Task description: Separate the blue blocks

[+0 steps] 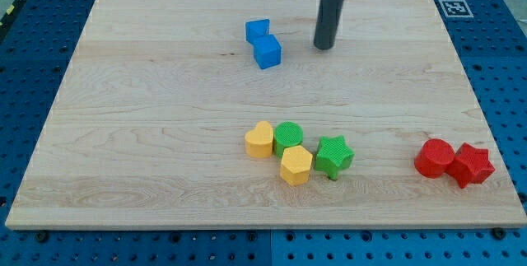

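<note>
Two blue blocks touch each other near the view's top centre: a blue cube (pixel 268 53) and, just above and left of it, a blue block of irregular shape (pixel 257 30). My tip (pixel 324 47) stands on the board to the right of the blue cube, with a clear gap between them. The dark rod rises from it to the view's top edge.
A cluster sits below centre: yellow heart (pixel 258 140), green cylinder (pixel 289 137), yellow hexagon (pixel 296 165), green star (pixel 333 156). A red cylinder (pixel 434 158) and a red star (pixel 472 165) touch at lower right. The wooden board (pixel 123 134) lies on a blue perforated table.
</note>
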Controlling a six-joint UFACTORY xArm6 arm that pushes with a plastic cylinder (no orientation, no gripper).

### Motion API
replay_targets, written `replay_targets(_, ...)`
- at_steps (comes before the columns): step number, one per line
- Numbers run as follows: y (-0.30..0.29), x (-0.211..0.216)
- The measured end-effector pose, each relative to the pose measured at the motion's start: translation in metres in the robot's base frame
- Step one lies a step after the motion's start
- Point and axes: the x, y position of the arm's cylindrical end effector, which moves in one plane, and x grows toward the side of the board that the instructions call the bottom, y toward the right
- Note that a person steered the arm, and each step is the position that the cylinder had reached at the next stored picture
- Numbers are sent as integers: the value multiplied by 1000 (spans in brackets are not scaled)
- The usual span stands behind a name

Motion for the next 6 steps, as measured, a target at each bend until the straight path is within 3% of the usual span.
replay_targets(1, -56, -4)
replay_targets(3, -100, 13)
replay_targets(6, -61, 19)
